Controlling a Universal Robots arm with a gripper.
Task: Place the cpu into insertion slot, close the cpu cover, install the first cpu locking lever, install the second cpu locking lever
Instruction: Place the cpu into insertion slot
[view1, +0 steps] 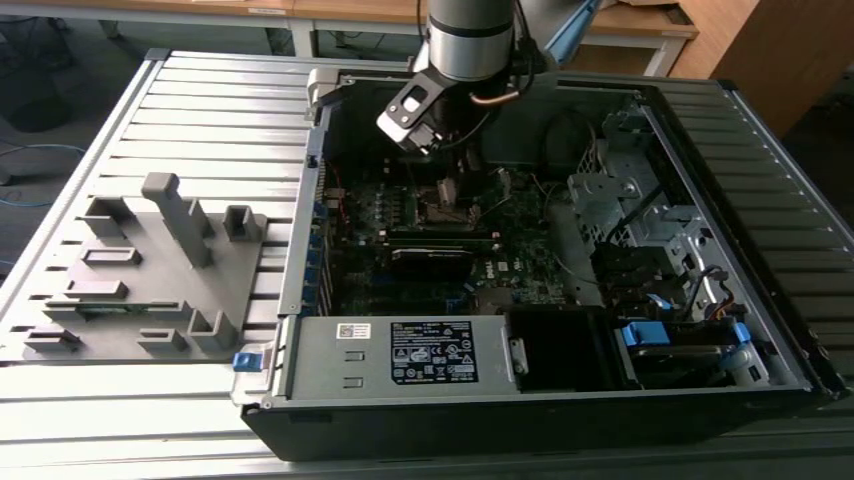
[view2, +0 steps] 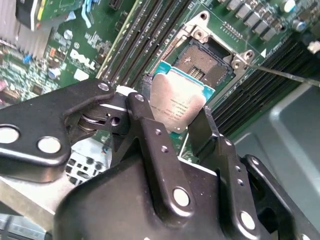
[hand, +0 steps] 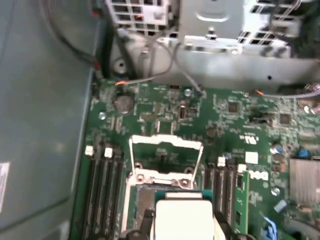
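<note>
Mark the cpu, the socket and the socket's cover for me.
cpu (view2: 177, 100): second wrist view, middle of its metal face.
socket (view2: 202, 62): second wrist view, its dark centre.
cover (hand: 167, 141): first wrist view, one bar of the open frame.

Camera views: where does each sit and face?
Exterior view: off the arm, looking down into the open computer case; the arm shows.
Second wrist view: on the wrist, past the gripper, jaws shut on the cpu, toward the insertion slot.
First wrist view: on the wrist, facing the raised cpu cover.
Shared: both wrist views show the cpu.
</note>
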